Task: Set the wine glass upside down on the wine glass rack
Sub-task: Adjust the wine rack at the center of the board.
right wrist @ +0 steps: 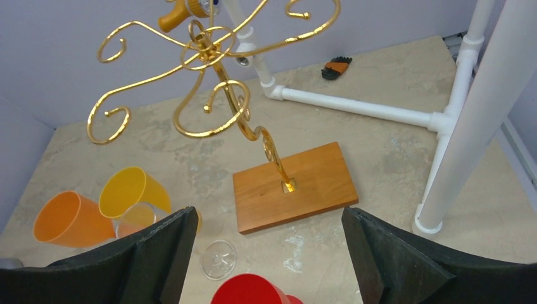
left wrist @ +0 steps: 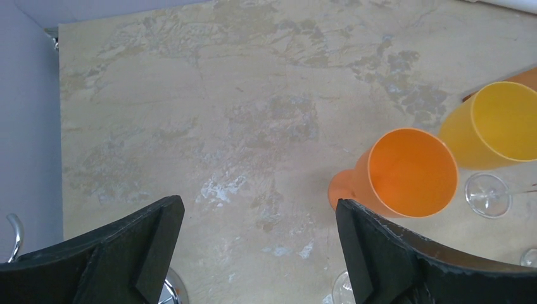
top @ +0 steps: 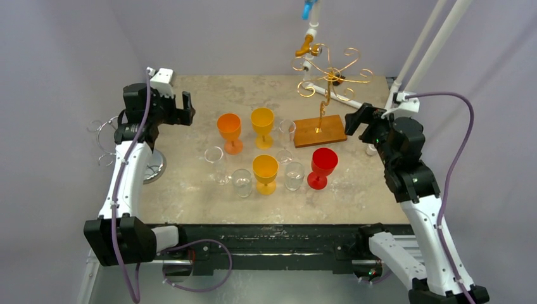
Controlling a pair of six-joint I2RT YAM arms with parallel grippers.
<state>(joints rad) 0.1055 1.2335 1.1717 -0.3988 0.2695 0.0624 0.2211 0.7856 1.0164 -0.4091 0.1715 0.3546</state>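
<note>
The gold wire rack (top: 329, 73) stands on a wooden base (top: 320, 130) at the back right; it also shows in the right wrist view (right wrist: 215, 82) with its base (right wrist: 294, 183). No glass hangs on it. Upright on the table are an orange glass (top: 229, 130), two yellow glasses (top: 262, 123) (top: 265, 171), a red glass (top: 323, 166) and several clear glasses (top: 241, 181). My left gripper (top: 187, 107) is open and empty left of the orange glass (left wrist: 411, 171). My right gripper (top: 354, 120) is open and empty, above the red glass (right wrist: 250, 290) and beside the wooden base.
A silver wire rack (top: 104, 139) with a round base (top: 152, 168) stands at the table's left edge. A white pipe frame (right wrist: 456, 126) rises at the back right, behind the gold rack. Hex keys (right wrist: 335, 66) lie near the back wall.
</note>
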